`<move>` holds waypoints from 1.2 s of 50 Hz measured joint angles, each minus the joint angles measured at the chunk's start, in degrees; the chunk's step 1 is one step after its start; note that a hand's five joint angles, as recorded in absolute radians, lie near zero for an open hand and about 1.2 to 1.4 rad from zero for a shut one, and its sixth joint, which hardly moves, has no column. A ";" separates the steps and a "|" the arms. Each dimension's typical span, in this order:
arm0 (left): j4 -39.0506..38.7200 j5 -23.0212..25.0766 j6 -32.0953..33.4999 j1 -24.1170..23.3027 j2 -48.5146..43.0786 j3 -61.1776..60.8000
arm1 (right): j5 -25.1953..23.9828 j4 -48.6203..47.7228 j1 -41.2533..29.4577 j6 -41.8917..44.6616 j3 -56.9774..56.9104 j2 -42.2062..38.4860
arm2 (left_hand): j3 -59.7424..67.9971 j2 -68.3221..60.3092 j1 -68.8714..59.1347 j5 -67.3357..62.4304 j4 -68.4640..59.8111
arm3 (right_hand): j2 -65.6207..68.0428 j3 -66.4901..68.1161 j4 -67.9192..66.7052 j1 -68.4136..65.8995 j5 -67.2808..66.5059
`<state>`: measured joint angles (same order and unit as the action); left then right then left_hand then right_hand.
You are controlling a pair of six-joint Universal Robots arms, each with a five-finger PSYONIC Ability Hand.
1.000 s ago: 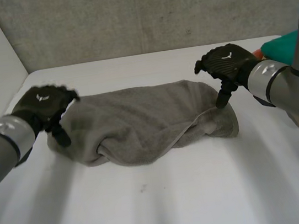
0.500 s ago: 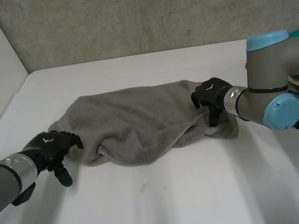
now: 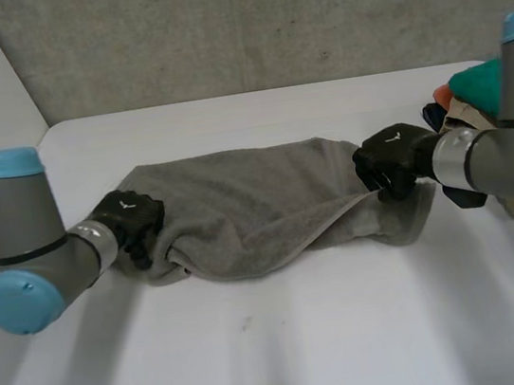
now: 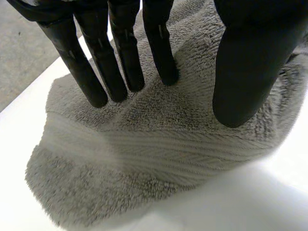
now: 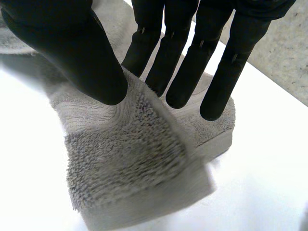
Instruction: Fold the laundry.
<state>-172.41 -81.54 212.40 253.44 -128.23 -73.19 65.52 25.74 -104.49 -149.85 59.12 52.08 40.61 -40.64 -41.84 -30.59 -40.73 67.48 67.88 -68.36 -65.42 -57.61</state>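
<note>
A grey towel [image 3: 240, 204] lies bunched in a long heap across the middle of the white table [image 3: 289, 351]. My left hand [image 3: 129, 222] is at the towel's left end. In the left wrist view its fingers [image 4: 120, 53] and thumb [image 4: 250, 62] dig into the towel [image 4: 159, 144], gathering a hump of cloth between them. My right hand [image 3: 389, 160] is at the towel's right end. In the right wrist view its thumb [image 5: 72, 43] and fingers [image 5: 183, 62] pinch a raised ridge of the towel [image 5: 125, 159].
A pile of other laundry [image 3: 472, 86], teal and orange, lies at the table's right edge behind my right arm. A grey wall runs along the back, and the table's left edge meets a white side wall.
Both hands have come down onto the towel's ends and closed on the cloth. The left hand came down mostly from above; the right end of the towel has been pulled slightly outward.
</note>
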 measured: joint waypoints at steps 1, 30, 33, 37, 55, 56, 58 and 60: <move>0.06 -0.38 0.35 -0.45 -0.99 1.05 | -0.25 -0.74 0.26 0.08 1.46 0.90 | 4.47 -4.50 -4.33 -3.96 -3.99 | 0.00 0.00 0.00 0.00 0.00; 6.49 -0.08 -7.94 3.19 -3.16 51.97 | 20.88 -53.05 -8.94 -13.92 -2.43 5.31 | 8.53 -8.39 -5.38 -9.38 -9.19 | 0.00 0.30 -0.27 0.00 -0.44; 13.05 -0.77 -12.77 3.14 -2.21 48.01 | 20.56 -50.91 -9.70 -13.65 1.50 6.68 | -8.70 9.00 12.47 8.52 8.77 | 0.00 0.30 -0.27 0.00 -0.46; 19.86 -1.32 -17.35 2.39 -0.44 37.06 | 18.59 -47.78 -9.84 -12.17 6.74 8.19 | -14.28 14.40 15.80 15.07 14.91 | 0.00 0.30 -0.28 0.00 -0.46; -1.41 -5.14 -15.68 -11.03 2.35 -0.63 | 15.40 -42.48 -10.74 -8.75 7.67 17.68 | -5.07 5.01 5.76 4.79 4.87 | 0.00 0.30 -0.30 0.00 -0.46; -1.73 -5.77 -14.98 -11.50 1.78 -0.57 | 15.42 -41.93 -11.02 -8.87 7.30 18.01 | -4.84 4.77 5.64 4.62 4.68 | 0.00 0.30 -0.30 0.00 -0.46; -2.10 -7.03 -13.54 -12.15 0.65 -0.21 | 15.48 -40.62 -11.64 -9.12 6.47 18.65 | -4.74 4.61 5.61 4.40 4.43 | 0.00 0.30 -0.30 0.00 -0.46; -2.27 -8.17 -12.05 -12.53 -0.45 0.34 | 15.53 -39.33 -12.22 -9.33 5.72 19.09 | -4.12 4.06 5.10 3.89 3.98 | 0.00 0.30 -0.30 0.00 -0.46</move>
<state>-174.68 -89.71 200.35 240.90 -128.68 -72.86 81.05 -13.58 -116.71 -159.18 64.83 71.17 36.48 -36.59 -36.74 -26.70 -36.75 67.48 68.19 -68.66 -65.42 -58.07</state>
